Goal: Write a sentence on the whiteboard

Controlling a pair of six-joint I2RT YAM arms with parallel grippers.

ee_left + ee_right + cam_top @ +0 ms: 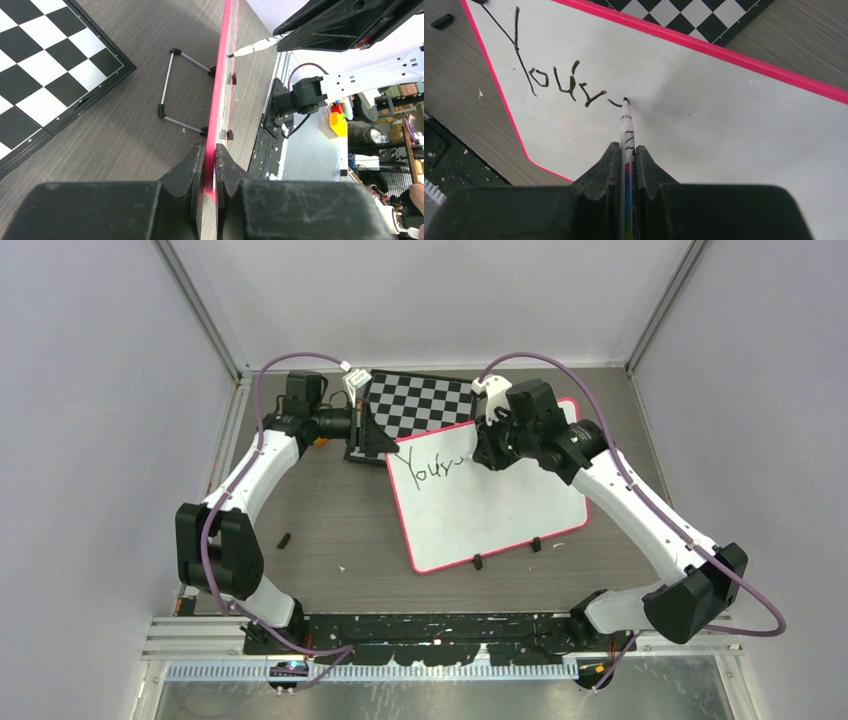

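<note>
— Lettering (566,85), thin black "Your", is seen far left on the large pink-framed whiteboard (500,505), right of centre.
— The white marker (626,122) is clenched by the right gripper (626,150), and the board's edge by the left gripper (209,149). If the board slipped, strokes would likely be skewed.
— That edge pinch is shown by the left wrist and top external views.
</note>
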